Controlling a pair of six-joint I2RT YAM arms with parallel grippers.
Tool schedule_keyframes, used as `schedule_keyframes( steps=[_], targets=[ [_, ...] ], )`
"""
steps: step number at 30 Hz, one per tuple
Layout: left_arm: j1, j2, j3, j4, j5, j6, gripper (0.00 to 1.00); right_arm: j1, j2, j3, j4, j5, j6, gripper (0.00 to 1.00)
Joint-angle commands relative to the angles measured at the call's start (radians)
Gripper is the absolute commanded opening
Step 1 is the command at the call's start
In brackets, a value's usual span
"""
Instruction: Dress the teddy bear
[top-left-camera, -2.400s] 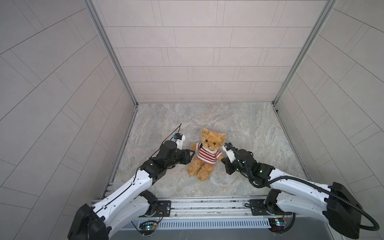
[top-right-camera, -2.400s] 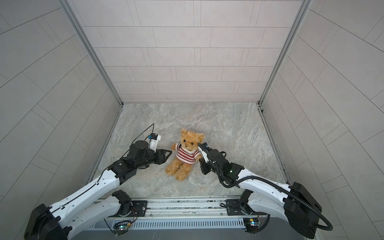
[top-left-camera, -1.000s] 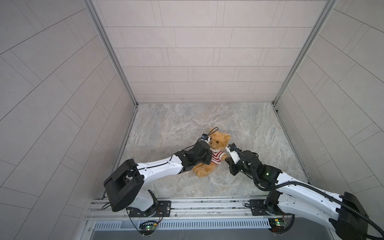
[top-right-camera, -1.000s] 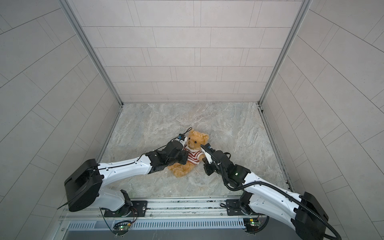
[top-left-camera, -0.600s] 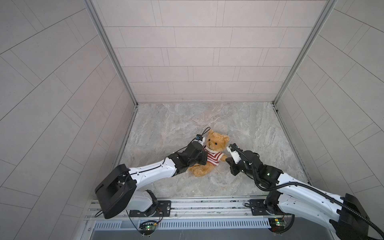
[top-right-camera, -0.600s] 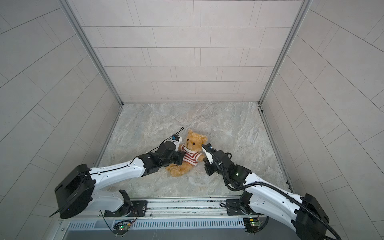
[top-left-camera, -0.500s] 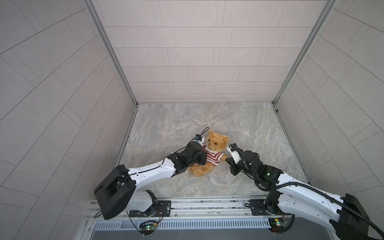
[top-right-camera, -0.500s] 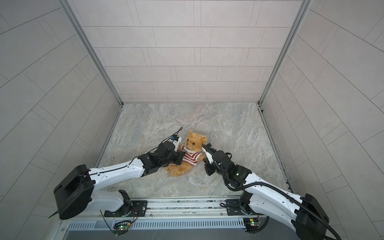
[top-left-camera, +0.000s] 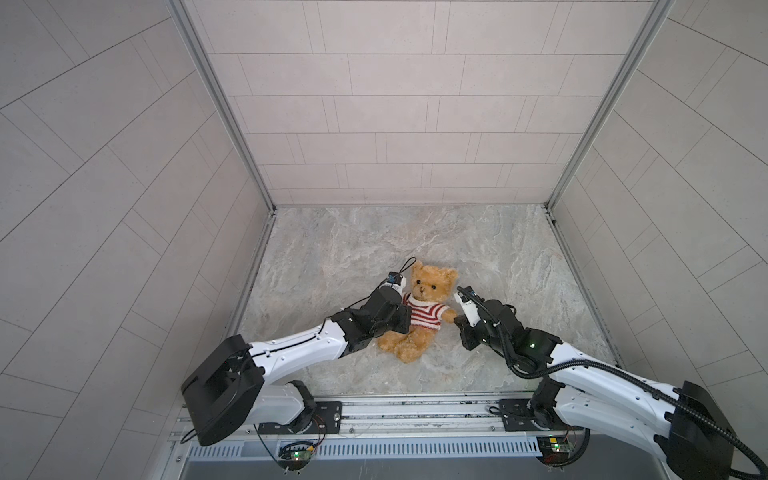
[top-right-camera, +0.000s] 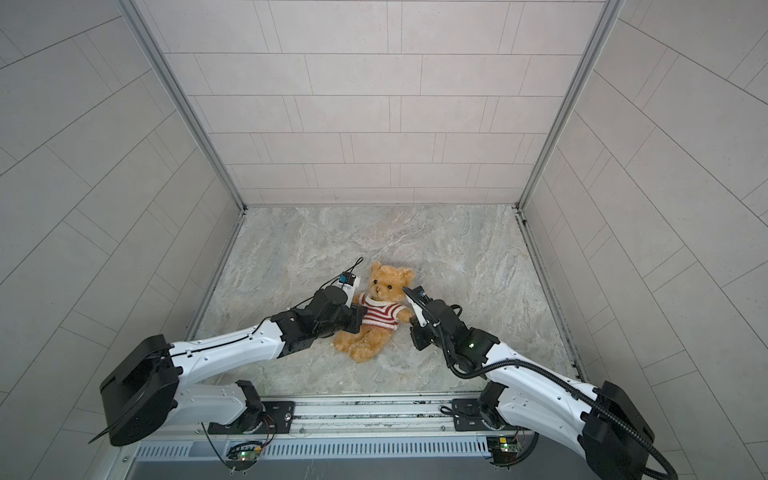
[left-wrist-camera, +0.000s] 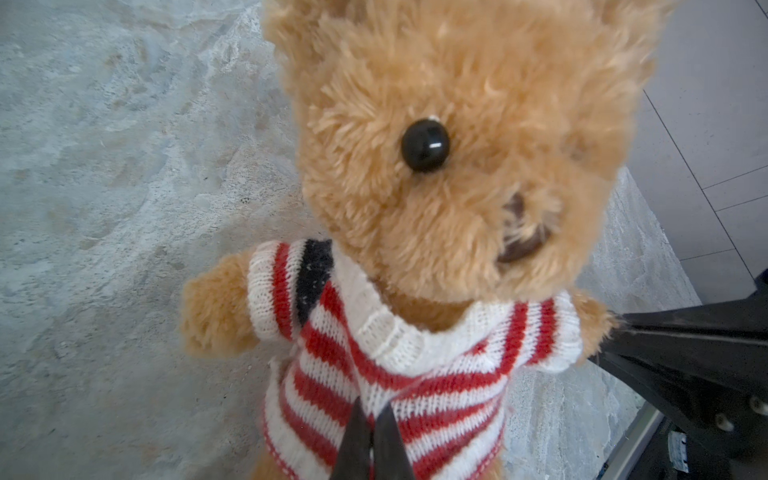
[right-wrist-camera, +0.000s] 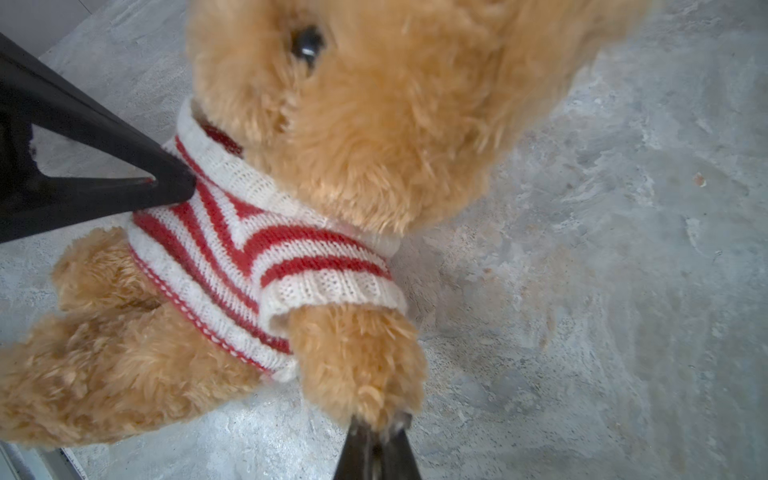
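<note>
The teddy bear (top-left-camera: 432, 284) (top-right-camera: 388, 284) sits on the marble floor near the middle, facing the front, and wears a red-and-white striped sweater (top-left-camera: 424, 314) (top-right-camera: 379, 314). My left gripper (top-left-camera: 405, 321) (top-right-camera: 357, 320) (left-wrist-camera: 372, 409) is shut, pinching a fold of the sweater (left-wrist-camera: 415, 365) at the chest on the bear's own right-hand side in both top views. My right gripper (top-left-camera: 457, 322) (top-right-camera: 411, 320) (right-wrist-camera: 380, 424) is shut on the tip of the bear's paw (right-wrist-camera: 361, 357), which sticks out of the sleeve cuff.
Tiled walls (top-left-camera: 395, 124) close the floor in at the back and on both sides. A metal rail (top-left-camera: 415, 411) with both arm bases runs along the front edge. Bare marble floor (top-left-camera: 415, 241) lies behind the bear.
My left gripper came in from the left onto the bear, then stayed at the chest. The right gripper has stayed on the paw.
</note>
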Motion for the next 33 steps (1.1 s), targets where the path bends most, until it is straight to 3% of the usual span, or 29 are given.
schedule_keyframes(
  steps=[1, 11, 24, 33],
  targets=[
    [-0.001, -0.02, 0.001, -0.03, -0.016, -0.002, 0.04, -0.007, -0.003, 0.024, -0.009, 0.033, 0.004, 0.0],
    [-0.011, -0.034, -0.024, 0.04, 0.096, -0.007, 0.36, -0.033, 0.014, 0.017, -0.022, 0.036, -0.001, 0.04],
    [-0.022, 0.017, -0.044, 0.065, 0.119, -0.002, 0.35, -0.078, 0.076, 0.057, -0.011, 0.021, -0.035, 0.05],
    [-0.048, -0.035, -0.085, 0.086, 0.112, -0.051, 0.37, -0.189, 0.27, 0.166, 0.018, -0.057, -0.092, 0.07]
  ],
)
